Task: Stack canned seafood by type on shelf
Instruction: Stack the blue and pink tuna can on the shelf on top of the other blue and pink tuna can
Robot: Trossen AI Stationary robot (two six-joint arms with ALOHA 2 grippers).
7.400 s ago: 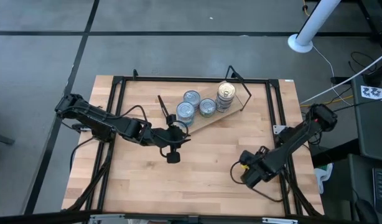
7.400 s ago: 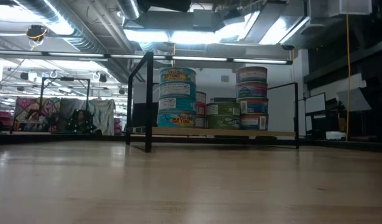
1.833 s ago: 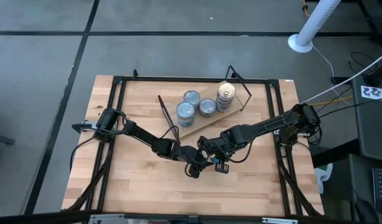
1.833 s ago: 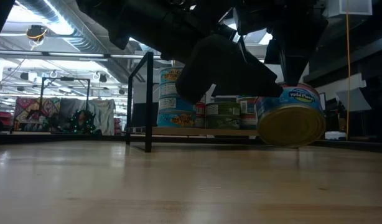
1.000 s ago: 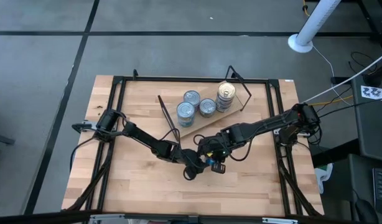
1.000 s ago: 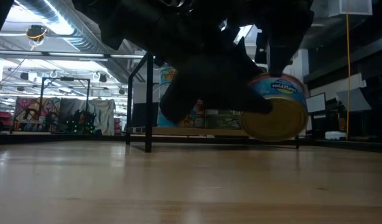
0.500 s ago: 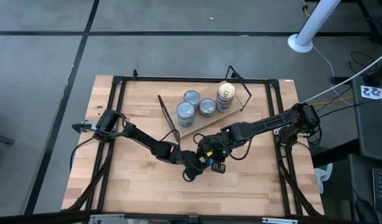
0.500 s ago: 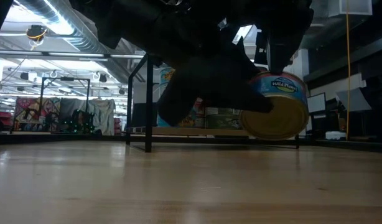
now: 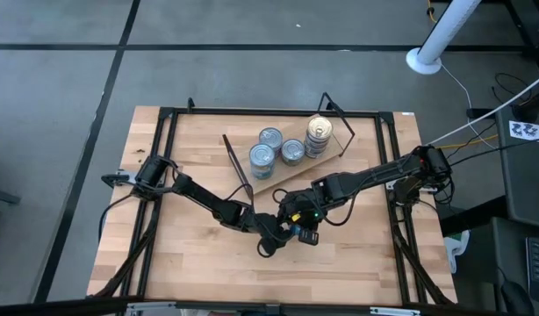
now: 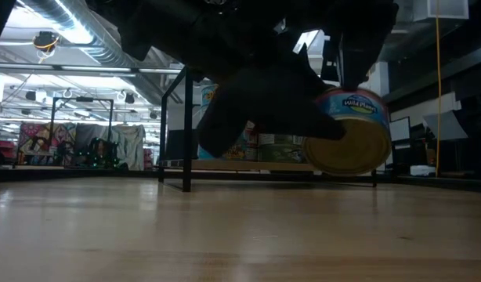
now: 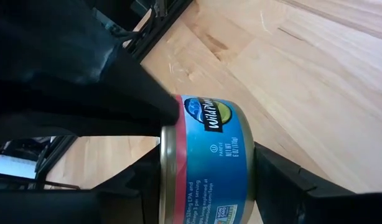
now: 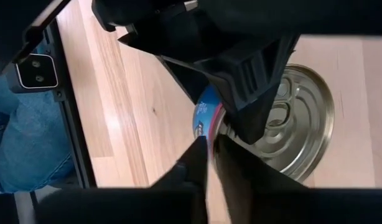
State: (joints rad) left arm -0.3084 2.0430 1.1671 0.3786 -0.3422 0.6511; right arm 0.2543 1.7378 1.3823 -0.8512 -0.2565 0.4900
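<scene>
Looking at this, it reads like a handover mid-air: both arms meet over the desk [image 9: 199,263] a little below centre, around 6 o'clock from the shelf [image 9: 283,171], with one blue-labelled tuna tin [image 10: 352,133] between them, tipped on its side and clear of the wood.

The left pincer [image 9: 268,243] comes in from 9 o'clock. In its wrist view its two dark fingers [image 11: 284,177] sit one on each side of the tin's label wall, spread just to the tin's width, so I'd say it's got a grip on it. The right pincer [image 9: 298,224] reaches in from 3 o'clock, and its own view shows narrow dark fingertips [image 12: 197,155] nearly together, pinching at the rim next to the pull-ring lid. Whether that one is truly bearing the tin or only touching it, I can't fully tell, but it looks clamped on the edge.

Up on the shelf there are already three silver-topped stacks [image 9: 275,151] toward 11 o'clock and a gold-topped stack [image 9: 319,133] at the 1 o'clock end.

My guess for the next move: one pincer has to let go so the other can turn the tin flat and carry it up to the matching blue stack. Risky bit is the release, since a sideways tin held by a thin rim could slip.
</scene>
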